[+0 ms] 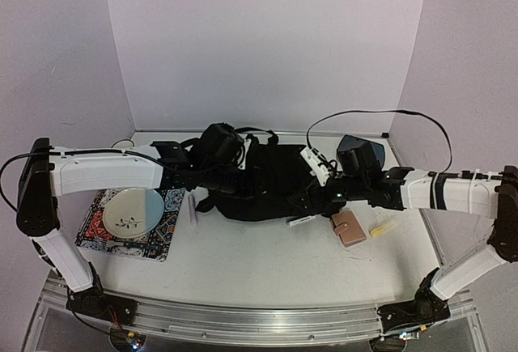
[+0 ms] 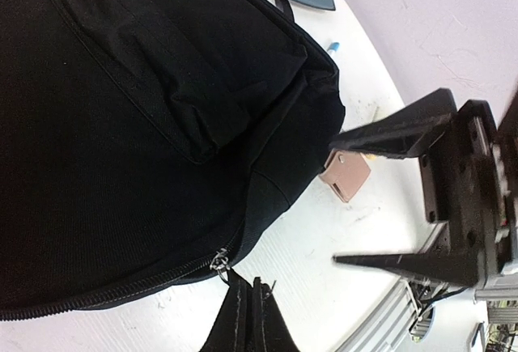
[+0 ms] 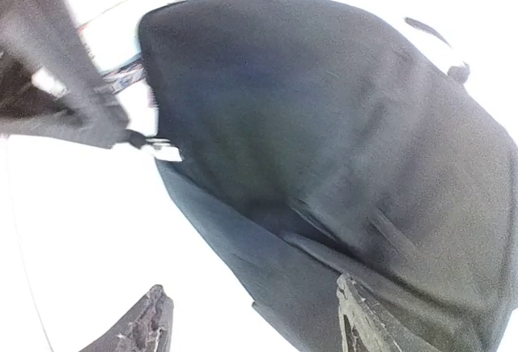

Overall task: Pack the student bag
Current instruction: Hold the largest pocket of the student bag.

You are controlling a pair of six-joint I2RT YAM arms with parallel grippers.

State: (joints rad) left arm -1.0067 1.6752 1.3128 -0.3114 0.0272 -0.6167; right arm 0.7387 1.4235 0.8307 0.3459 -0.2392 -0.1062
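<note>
The student bag (image 1: 271, 178), a black fabric backpack, lies flat in the middle of the table. In the left wrist view it fills the left side (image 2: 137, 117). My left gripper (image 2: 245, 279) is shut at the bag's near edge, on the metal zipper pull (image 2: 219, 265) at the end of the closed zip. It is at the bag's left side from above (image 1: 209, 192). My right gripper (image 3: 251, 287) is open at the bag's right side (image 1: 317, 198), with the bag's edge (image 3: 324, 150) between its fingers. In the left wrist view its fingers (image 2: 396, 133) stand wide apart.
A pink wallet (image 1: 350, 228), a yellow stick (image 1: 382, 227) and a white pen (image 1: 301, 221) lie front right of the bag. A dark blue-grey tray (image 1: 360, 151) is at the back right. A plate (image 1: 132, 211) sits on a patterned mat (image 1: 166, 239) at the left.
</note>
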